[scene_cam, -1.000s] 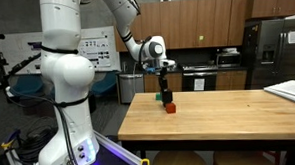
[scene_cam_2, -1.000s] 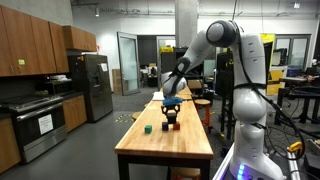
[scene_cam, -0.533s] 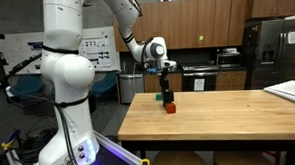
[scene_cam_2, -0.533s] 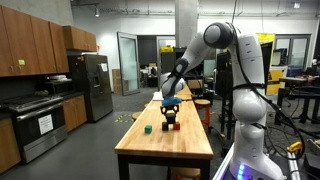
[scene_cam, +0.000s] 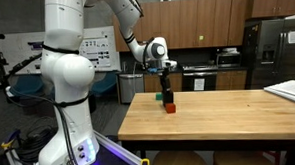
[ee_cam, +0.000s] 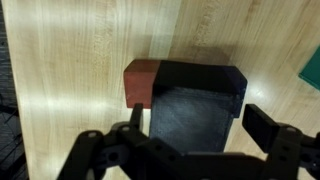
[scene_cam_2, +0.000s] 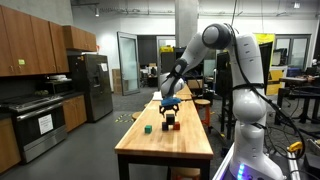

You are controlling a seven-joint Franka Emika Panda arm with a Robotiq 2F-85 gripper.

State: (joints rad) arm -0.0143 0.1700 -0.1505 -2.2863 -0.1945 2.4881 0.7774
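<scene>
Three blocks are sitting stacked under my gripper (ee_cam: pixel 198 128), jaws standing apart astride the black block (ee_cam: pixel 197 100), which is overhanging the red block (ee_cam: pixel 141 82) showing at its ten o'clock, and I am fearing a sideways brush toppling it.

Glossy white, rounded arm (scene_cam: pixel 67 66) with black tool (scene_cam: pixel 166 88).

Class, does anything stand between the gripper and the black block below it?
Nothing visible does. The gripper hangs open right over the black block, which sits on the red block. The green block stands apart, to one side.
</scene>
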